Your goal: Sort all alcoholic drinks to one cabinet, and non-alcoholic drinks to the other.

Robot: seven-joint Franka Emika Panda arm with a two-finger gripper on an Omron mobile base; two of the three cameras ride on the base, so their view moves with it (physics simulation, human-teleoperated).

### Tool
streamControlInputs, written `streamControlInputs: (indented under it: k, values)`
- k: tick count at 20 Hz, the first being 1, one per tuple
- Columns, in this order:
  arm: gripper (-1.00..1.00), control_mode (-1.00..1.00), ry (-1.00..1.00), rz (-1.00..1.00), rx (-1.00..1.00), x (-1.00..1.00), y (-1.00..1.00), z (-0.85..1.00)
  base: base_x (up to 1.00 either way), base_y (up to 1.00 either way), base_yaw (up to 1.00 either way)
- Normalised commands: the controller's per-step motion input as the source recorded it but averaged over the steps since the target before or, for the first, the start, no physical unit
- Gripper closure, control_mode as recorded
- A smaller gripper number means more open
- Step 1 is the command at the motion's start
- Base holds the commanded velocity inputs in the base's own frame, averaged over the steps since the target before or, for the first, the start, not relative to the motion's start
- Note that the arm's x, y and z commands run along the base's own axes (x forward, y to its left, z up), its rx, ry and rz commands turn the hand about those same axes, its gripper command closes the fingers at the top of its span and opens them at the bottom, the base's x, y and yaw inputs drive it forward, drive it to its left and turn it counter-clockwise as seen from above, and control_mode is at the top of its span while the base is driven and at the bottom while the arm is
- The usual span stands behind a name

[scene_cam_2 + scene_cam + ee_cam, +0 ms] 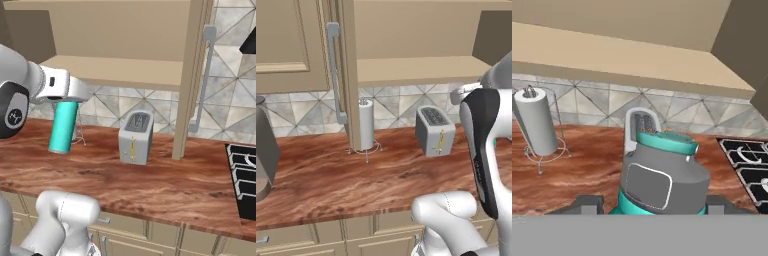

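Observation:
My gripper (67,103) is shut on a teal cylindrical bottle (63,128) near its top. The bottle hangs slightly tilted just above the wooden counter (165,185), left of the toaster. In the hand view the bottle's grey-teal cap (662,180) sits above my gripper's (652,206) fingertips (587,203). Directly above stands an open tan wall cabinet with a bare shelf (120,70) (421,69) (612,55). Its door (349,75) (192,75) is swung out edge-on, with a long grey bar handle (334,70). A second cabinet (286,40) on the left is closed.
A silver toaster (434,131) (136,136) stands on the counter under the open cabinet. A paper towel holder (366,125) (537,127) sits by the backsplash. A black stove (242,180) (747,160) lies to the right, and a dark grey appliance (263,150) at far left.

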Motion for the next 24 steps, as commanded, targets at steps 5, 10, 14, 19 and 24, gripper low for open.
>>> streamControlInputs:
  k: [5, 10, 14, 19, 24]
  values:
    - [1.00, -1.00, -0.49, 0.00, 0.02, 0.17, -0.02, 0.58, 0.00, 0.00, 0.00]
    - [1.00, -1.00, -0.46, 0.00, 0.00, 0.45, 0.00, 0.47, 0.00, 0.00, 0.00]
    - [1.00, -1.00, -0.36, 0.00, 0.00, 0.53, 0.00, 0.37, 0.00, 0.00, 0.00]
    - [1.00, -1.00, -0.29, 0.00, 0.00, 0.43, -0.03, 0.40, 0.00, 0.00, 0.00]
    - [1.00, -1.00, -0.11, 0.00, -0.04, 0.43, -0.17, 0.27, 0.00, 0.00, 0.00]
